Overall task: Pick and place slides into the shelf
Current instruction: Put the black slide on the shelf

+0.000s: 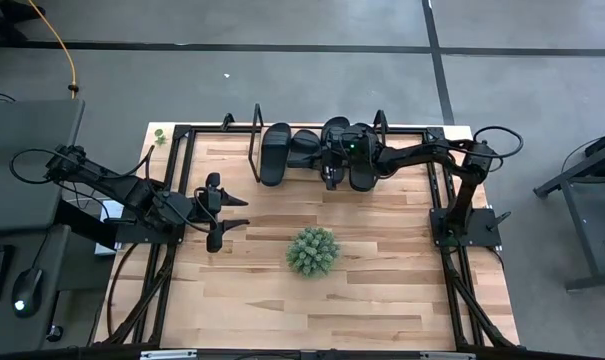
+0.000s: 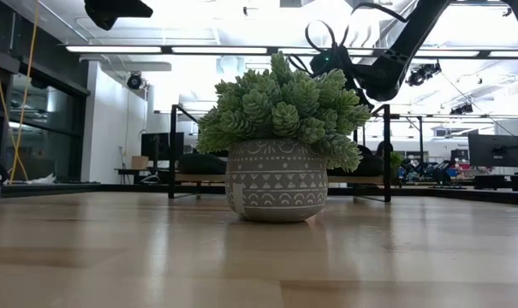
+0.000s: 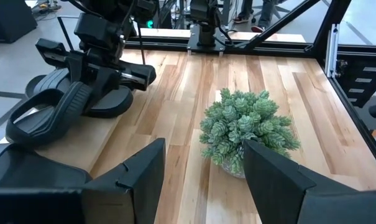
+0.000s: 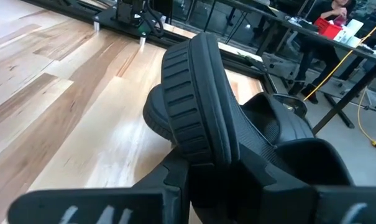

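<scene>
The shelf stands along the table's far edge, with its black hoop frames at either end. Several black slides lie side by side on its wooden board, the rightmost slide reaching toward the near side. My right gripper hangs over the middle slides, shut on a slide's ribbed sole. My left gripper is open and level above the table's left part, touching nothing. Its fingers point toward the plant. My right gripper has the slide's ribbed sole between its two fingers, coming at it slanting down from the table's right side. The sole and the gripper's own body hide the place of contact. The slide sits tilted, against a neighbouring slide.
A round green spiky plant in a grey patterned pot stands mid-table, nearer than the shelf. Black metal frames run along the table's left and right edges. Bare wood lies between the plant and the shelf.
</scene>
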Robot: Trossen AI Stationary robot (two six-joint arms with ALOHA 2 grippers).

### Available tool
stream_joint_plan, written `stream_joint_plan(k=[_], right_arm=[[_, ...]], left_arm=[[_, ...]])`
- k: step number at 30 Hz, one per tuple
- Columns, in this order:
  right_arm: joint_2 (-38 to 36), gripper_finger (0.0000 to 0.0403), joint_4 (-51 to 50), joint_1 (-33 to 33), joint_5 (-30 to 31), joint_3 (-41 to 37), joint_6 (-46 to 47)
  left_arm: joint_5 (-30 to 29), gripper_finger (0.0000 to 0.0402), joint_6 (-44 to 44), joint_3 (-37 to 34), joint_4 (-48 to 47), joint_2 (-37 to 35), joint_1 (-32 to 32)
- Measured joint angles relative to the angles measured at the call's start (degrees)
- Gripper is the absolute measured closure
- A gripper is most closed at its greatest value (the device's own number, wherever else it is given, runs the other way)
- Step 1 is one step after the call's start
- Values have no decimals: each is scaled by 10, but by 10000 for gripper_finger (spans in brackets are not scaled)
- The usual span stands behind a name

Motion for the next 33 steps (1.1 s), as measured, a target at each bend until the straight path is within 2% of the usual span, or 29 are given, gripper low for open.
stream_joint_plan(k=[13,24,33], right_arm=[[0,337,-24,8,15,0,-2],[1,253,-29,7,22,-1,11],[1,207,-46,6,26,-1,53]], left_arm=[[0,204,-1,0,0,0,0],[0,204,-1,0,0,0,0],[0,204,-1,0,0,0,0]])
